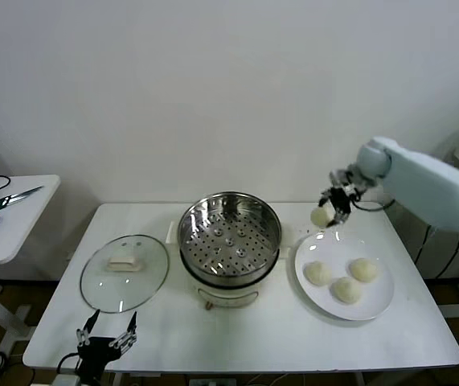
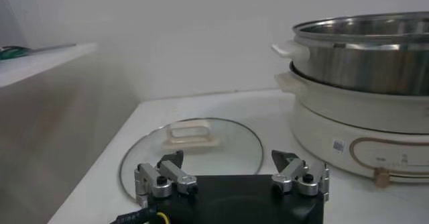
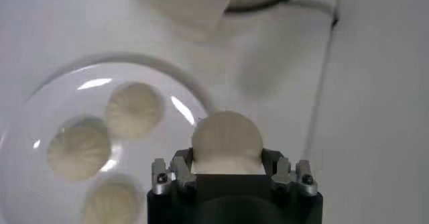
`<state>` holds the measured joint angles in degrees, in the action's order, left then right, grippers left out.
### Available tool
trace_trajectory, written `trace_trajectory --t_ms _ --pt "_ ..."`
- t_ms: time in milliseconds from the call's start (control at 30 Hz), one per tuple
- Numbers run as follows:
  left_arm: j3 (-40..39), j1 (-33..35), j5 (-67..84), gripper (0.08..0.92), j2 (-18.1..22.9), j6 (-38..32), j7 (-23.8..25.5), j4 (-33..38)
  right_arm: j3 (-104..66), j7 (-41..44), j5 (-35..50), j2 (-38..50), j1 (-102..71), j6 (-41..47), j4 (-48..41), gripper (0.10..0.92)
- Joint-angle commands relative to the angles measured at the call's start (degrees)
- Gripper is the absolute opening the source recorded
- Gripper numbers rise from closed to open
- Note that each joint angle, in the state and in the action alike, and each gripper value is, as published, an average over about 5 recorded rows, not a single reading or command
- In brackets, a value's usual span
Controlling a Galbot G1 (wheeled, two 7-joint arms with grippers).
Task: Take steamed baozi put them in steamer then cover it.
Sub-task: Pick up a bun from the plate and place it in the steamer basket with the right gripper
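Observation:
My right gripper is shut on one cream-white baozi and holds it in the air above the far left rim of the white plate. The held baozi fills the jaws in the right wrist view. Three more baozi lie on the plate, also seen in the right wrist view. The steel steamer stands open at the table's middle, its perforated tray bare. My left gripper is open and empty at the table's front left edge, just before the glass lid.
The lid lies flat left of the steamer, also in the left wrist view. A side table at the far left holds scissors and a dark mouse. A cable hangs from my right gripper.

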<state>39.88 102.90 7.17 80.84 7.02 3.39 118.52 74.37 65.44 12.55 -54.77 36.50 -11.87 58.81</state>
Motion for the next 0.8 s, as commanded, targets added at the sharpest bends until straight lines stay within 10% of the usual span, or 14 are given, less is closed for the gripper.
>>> trace_trajectory --t_ms 33,800 --pt "-0.08 0.01 -0.07 0.823 -0.10 0.08 -0.01 0.19 11.67 -0.17 4.53 -10.20 19.70 -16.55 14.15 0.656" --pt "-0.38 0.15 -0.62 0.823 0.60 0.34 0.00 2.17 -2.26 -4.34 -27.69 -29.80 -9.74 -29.04 -15.23 0.662"
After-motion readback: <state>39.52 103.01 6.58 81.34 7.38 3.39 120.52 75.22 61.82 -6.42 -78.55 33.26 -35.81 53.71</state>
